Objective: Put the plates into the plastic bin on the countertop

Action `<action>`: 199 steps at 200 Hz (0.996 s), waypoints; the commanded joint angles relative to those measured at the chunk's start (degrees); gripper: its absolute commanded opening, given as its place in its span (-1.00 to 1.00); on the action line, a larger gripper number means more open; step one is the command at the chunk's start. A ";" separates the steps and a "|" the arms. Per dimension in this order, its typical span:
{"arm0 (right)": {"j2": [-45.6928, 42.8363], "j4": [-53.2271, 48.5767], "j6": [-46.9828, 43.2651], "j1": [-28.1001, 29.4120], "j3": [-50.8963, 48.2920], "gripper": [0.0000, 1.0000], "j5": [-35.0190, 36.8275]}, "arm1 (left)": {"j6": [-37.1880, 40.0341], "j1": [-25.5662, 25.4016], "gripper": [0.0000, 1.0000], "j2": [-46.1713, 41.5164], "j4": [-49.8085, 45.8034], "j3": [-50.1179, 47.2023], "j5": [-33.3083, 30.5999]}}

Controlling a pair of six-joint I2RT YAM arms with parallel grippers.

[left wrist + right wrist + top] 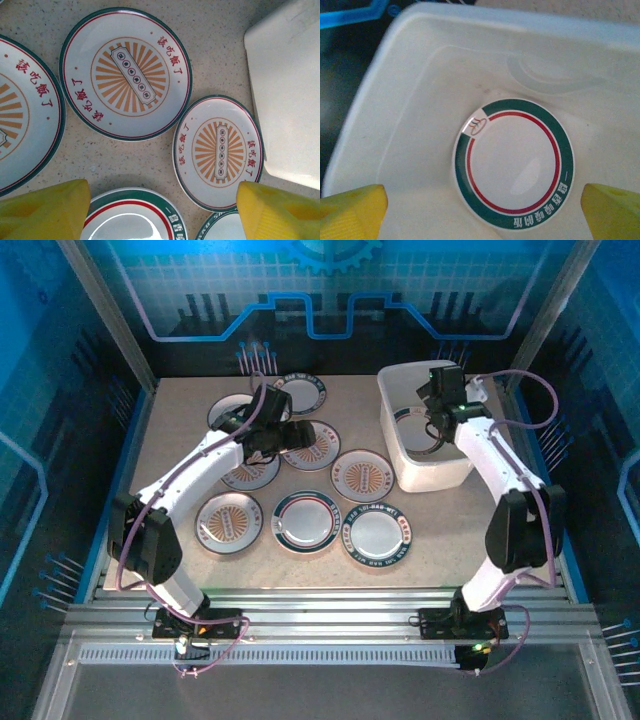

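Note:
Several small round plates lie flat on the beige countertop: sunburst ones and green-rimmed ones. My left gripper hovers open above the middle of this group, its yellow fingers clear of any plate. The white plastic bin stands at the back right. One green-rimmed plate lies flat on its floor. My right gripper hangs open over the bin, above that plate, holding nothing.
Blue walls and metal rails frame the countertop on all sides. The bin's left wall sits close to the nearest sunburst plate. A plate at the back left is partly hidden by my left arm. Bare countertop runs along the left side and the front edge.

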 commanded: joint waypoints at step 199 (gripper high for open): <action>-35.39 -6.53 -28.21 2.50 -23.20 0.27 -23.96 | -10.26 -4.77 0.49 13.17 6.40 -4.55 16.10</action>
